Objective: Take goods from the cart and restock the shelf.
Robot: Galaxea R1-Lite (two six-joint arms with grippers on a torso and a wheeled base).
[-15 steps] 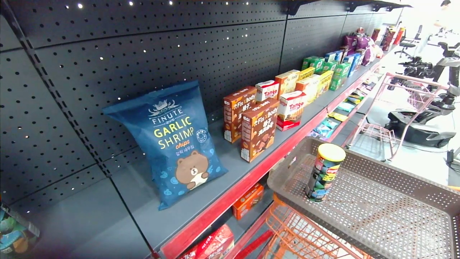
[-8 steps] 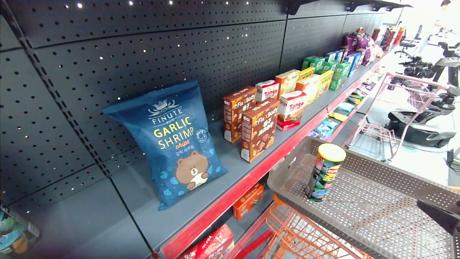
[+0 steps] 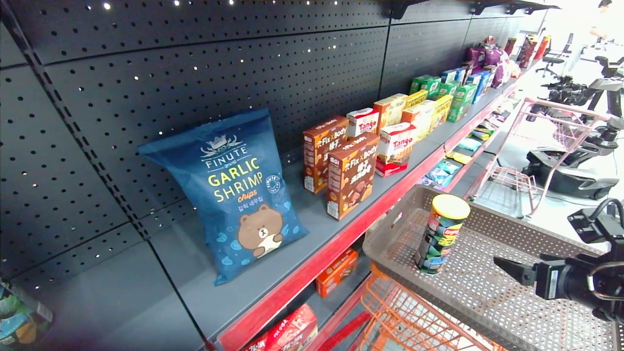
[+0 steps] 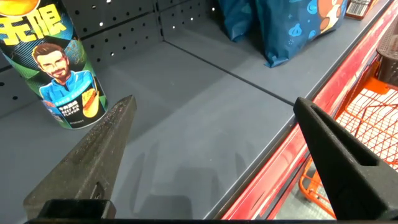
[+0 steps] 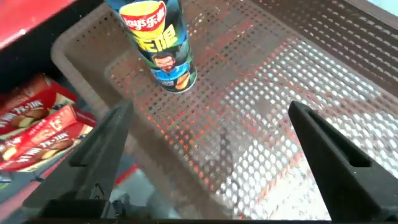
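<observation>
A: Where is the chip canister (image 3: 441,234) to be found?

B: It is seen upright in the brown perforated basket (image 3: 492,297) that is set on top of the orange wire cart (image 3: 409,321), close to the basket corner nearest the shelf (image 3: 312,219). In the head view it is placed at about 4 o'clock from the blue chips bag (image 3: 234,195).

A: How is the right gripper (image 5: 210,115) held?

B: Its fingers are spread wide and nothing is gripped between them. It is held above the basket floor, at roughly 4 o'clock from the chip canister in the head view, and a clear gap is left between the two.

A: And the left gripper (image 4: 214,106)?

B: It is likewise spread wide and nothing is gripped. It is poised over a bare stretch of the grey shelf deck. A second canister (image 4: 53,62) of the same kind is stood upright on that deck near one finger and is not touched.

A: What else is set out on the shelf?

B: The blue chips bag is leaned against the black pegboard back (image 3: 195,73). At its 2 o'clock two brown boxes (image 3: 351,178) are stood one behind the other. More boxes in red-and-white, yellow and green are lined up beyond them toward 2 o'clock.
</observation>
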